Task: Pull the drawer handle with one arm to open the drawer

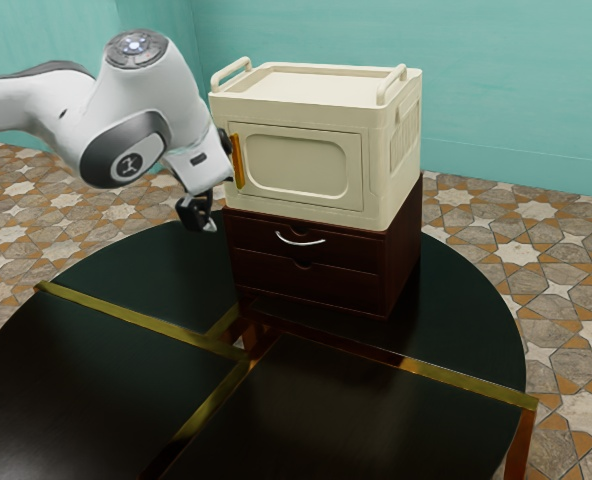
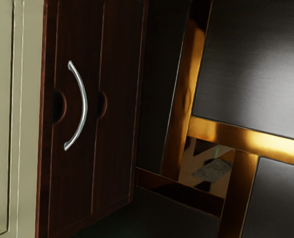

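White-cased and bent at its elbow, our arm (image 1: 171, 95) slopes down to the black two-finger gripper (image 1: 203, 218); whether that is wide or narrow, we cannot tell. Our hand seems rolled sideways, facing obliquely towards the drawers. Beyond and above the gripper sits the cream, boxy cabinet (image 1: 296, 166) with its upright amber handle (image 1: 238, 161). Beneath it, farther along from the gripper and slightly lower, the curved silver metal handle (image 2: 84, 104) stands out from the dark red-brown wooden upper drawer (image 1: 352, 252), which looks closed. We judge the bow stiff but smooth enough to slip, so we should grip its middle from both edges and draw straight outward. The drawer will probably slide with modest resistance; a skewed pull could make it bind.
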{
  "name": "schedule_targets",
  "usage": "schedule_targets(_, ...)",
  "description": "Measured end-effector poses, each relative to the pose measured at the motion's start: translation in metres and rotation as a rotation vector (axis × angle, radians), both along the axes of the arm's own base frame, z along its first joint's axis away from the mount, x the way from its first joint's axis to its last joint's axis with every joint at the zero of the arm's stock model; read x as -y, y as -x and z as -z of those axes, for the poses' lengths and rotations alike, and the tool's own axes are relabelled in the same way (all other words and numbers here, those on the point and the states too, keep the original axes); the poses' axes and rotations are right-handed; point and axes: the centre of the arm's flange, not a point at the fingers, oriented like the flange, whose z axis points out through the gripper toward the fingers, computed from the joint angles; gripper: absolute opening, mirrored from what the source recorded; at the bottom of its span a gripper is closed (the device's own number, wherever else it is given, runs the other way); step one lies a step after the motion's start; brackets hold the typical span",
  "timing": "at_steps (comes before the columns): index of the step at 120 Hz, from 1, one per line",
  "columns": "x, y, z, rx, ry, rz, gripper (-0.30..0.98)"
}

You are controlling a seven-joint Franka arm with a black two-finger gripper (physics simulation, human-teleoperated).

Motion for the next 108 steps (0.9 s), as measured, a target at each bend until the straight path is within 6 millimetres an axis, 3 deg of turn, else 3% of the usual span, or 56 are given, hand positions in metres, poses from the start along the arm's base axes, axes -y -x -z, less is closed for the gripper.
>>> schedule_targets(32,0.041,0.001,0.016,-0.005,-0.009,0.106,0.69)
schedule_targets(65,0.056,-0.019,0.033,0.001,-0.007,0.149,0.69)
schedule_targets(97,0.096,-0.039,0.045,0.021,0.003,0.224,0.69)
schedule_targets(108,0.094,-0.04,0.052,0.012,-0.002,0.227,0.69)
